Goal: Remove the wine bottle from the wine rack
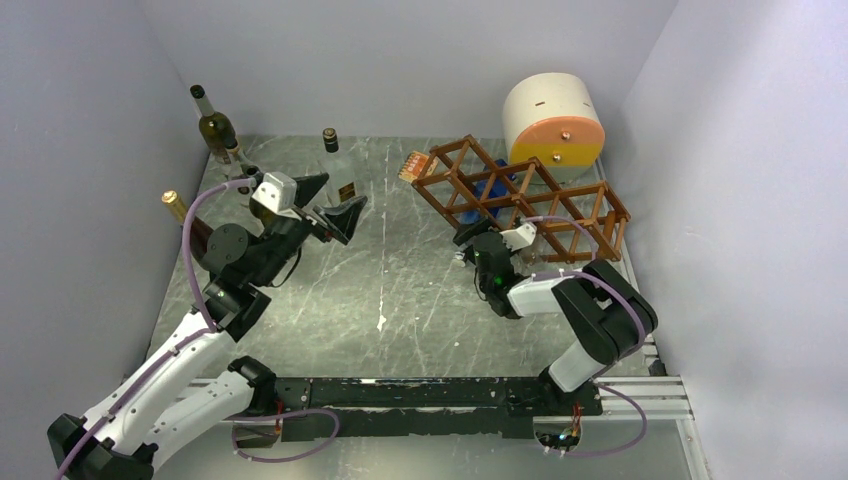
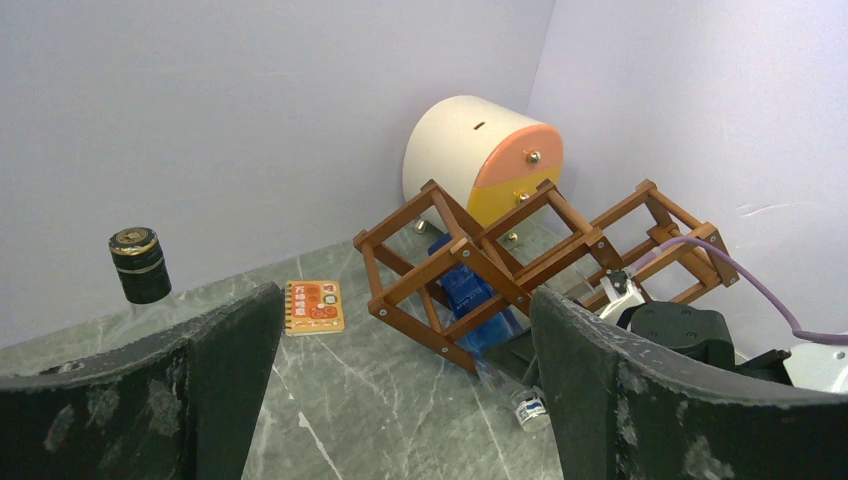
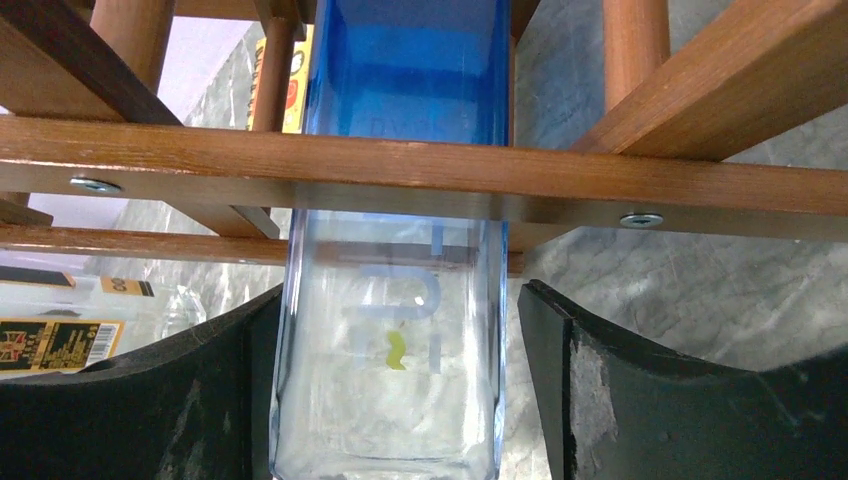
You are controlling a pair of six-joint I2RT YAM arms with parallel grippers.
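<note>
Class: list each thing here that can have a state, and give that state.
Blue bottle: lying in a cell of the rack, not gripped.
Wine rack: standing, holding the blue bottle.
Right claw: open, straddling the blue bottle.
Left claw: open, empty.
Black-capped bottle: upright, capped.
Notepad: closed, lying flat.
Cream-and-orange cylinder: on its side.

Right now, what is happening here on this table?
The right arm's tool is at the wooden rack, its open fingers on either side of a blue-tinted bottle lying in a cell. The bottle is not yet out. The left tool hangs open and empty above the table, away from the rack.
</note>
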